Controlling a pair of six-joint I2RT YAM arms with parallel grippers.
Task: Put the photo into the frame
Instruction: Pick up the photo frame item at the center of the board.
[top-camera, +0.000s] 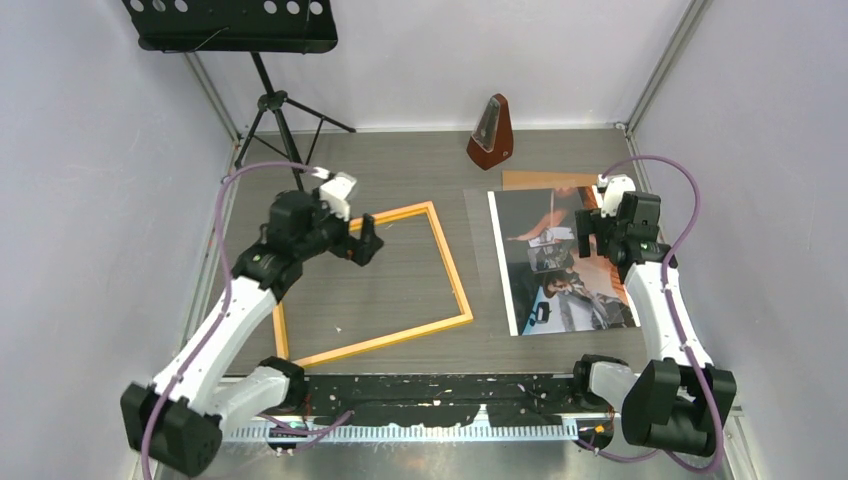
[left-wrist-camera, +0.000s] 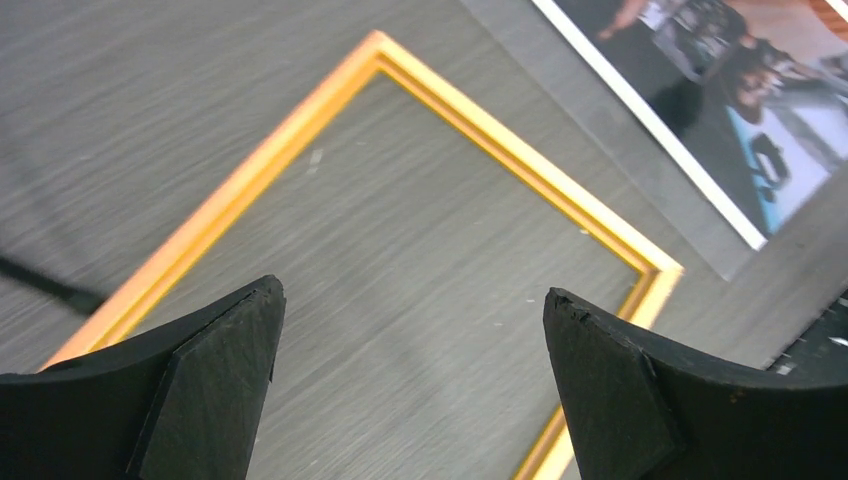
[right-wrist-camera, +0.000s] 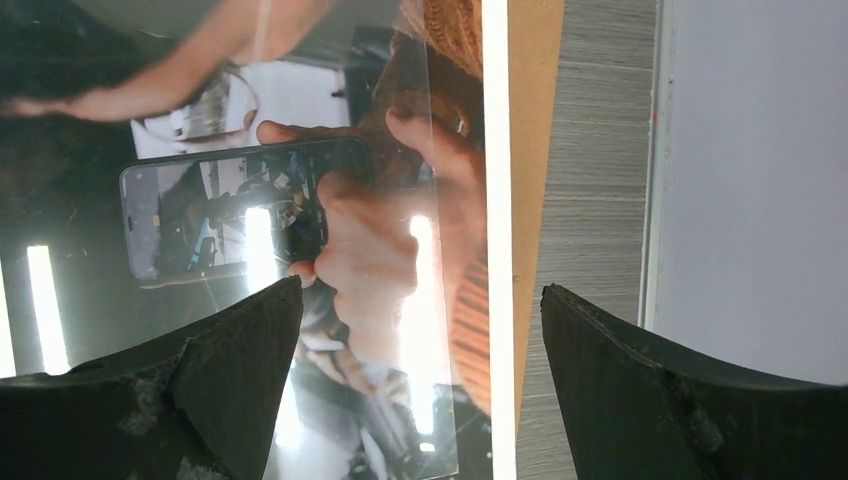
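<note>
The frame (top-camera: 455, 270), thin yellow-orange strips, lies flat at the left middle of the table. My left gripper (top-camera: 365, 244) hovers open and empty over its far side. In the left wrist view the frame's strip (left-wrist-camera: 480, 125) runs ahead of my left gripper (left-wrist-camera: 413, 295), with the photo (left-wrist-camera: 720, 100) at the top right. The glossy photo (top-camera: 560, 300) lies flat at the right on a brown backing sheet (top-camera: 540, 180). My right gripper (top-camera: 586, 240) is open above the photo's far part. In the right wrist view my right gripper (right-wrist-camera: 420, 290) straddles the white edge of the photo (right-wrist-camera: 350, 200).
A clear pane (top-camera: 480, 260) lies over the photo's left side and past it; its edge shows in the right wrist view (right-wrist-camera: 440, 250). The backing sheet (right-wrist-camera: 535, 150) sticks out beside the photo. A wooden metronome (top-camera: 491, 132) and a music stand (top-camera: 270, 100) stand at the back. Walls enclose the table.
</note>
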